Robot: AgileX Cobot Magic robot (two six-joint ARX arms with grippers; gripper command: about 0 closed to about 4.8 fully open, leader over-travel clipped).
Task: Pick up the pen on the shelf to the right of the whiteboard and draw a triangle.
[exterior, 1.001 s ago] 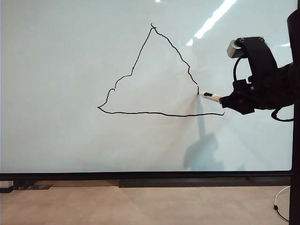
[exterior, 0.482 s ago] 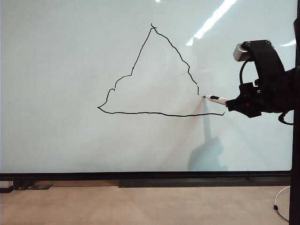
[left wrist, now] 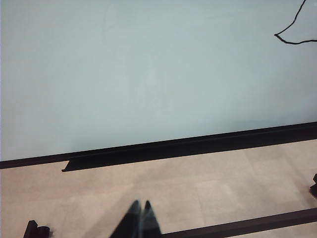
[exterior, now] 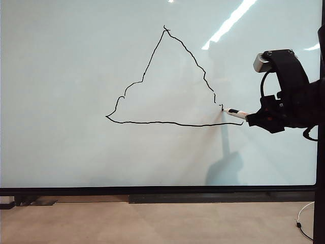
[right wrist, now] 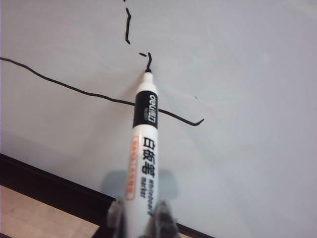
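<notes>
The right gripper (exterior: 250, 118) is clamped on the rear end of the pen (exterior: 236, 111), jaws closed tight round the barrel, and it holds the pen nearly level with the dark tip pressed on the whiteboard (exterior: 76, 152). The left gripper (left wrist: 140, 218) is held nearly level at about the right one's height, pointing toward the board, its 2 fingers closed together on nothing.

Biggest thing in the room is the whiteboard, glossy and pale, catching the ceiling lights. On it sits the triangle (exterior: 152, 122): 1 flat base, a wobbly left side, a pointed top, and a right side that runs down to where the tip now rests, with a gap left above the base's right end. I'd say the drawing is nearly done, with only that last bit to close.

The pen itself looks light, stiff and smooth plastic, so it could twist or slide in the jaws if pressed hard against the board. Gripping it at the back of the barrel, as here (right wrist: 141, 208), keeps the tip clear.
</notes>
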